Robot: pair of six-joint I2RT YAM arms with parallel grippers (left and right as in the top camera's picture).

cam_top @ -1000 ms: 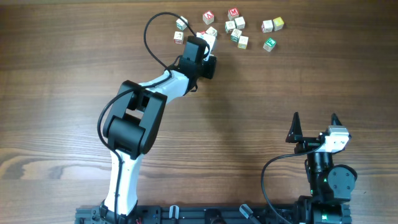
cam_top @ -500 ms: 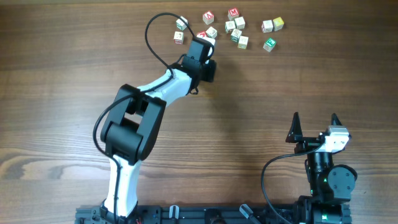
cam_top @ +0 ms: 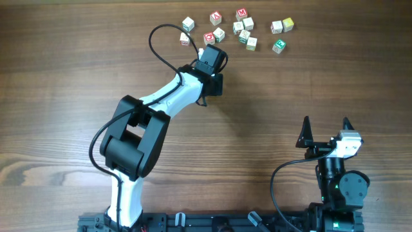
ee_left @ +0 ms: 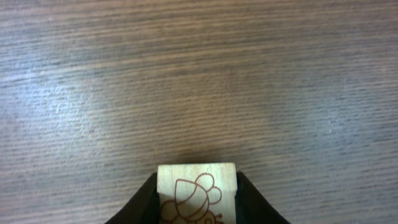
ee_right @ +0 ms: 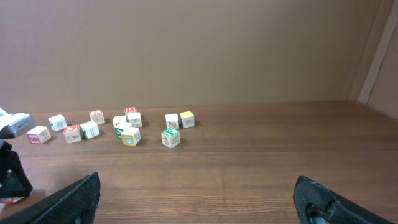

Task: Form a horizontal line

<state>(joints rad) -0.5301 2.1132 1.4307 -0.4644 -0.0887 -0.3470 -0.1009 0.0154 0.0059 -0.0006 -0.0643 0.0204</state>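
My left gripper [cam_top: 207,53] is shut on a pale wooden cube [ee_left: 196,190] with a brown bee drawing, just below the cluster of cubes. In the left wrist view the jaws [ee_left: 196,182] pinch the cube's two sides over bare wood. Several small letter cubes [cam_top: 244,32] lie scattered at the far edge, some with red or green faces; they also show in the right wrist view [ee_right: 127,134]. No straight row of pale cubes shows in any view. My right gripper [cam_top: 325,125] is open and empty near the front right, also in its wrist view [ee_right: 199,199].
Two cubes [cam_top: 187,31] lie left of my left gripper, a red-faced one [cam_top: 208,38] just beyond it. A pair [cam_top: 282,26] and a green-faced cube [cam_top: 279,46] lie further right. The left arm's black cable [cam_top: 158,45] loops over the table.
My left gripper has drawn back a little from the cube cluster toward the near side, still holding the cube. The red-faced cube beyond it is now uncovered. The right arm has not moved.
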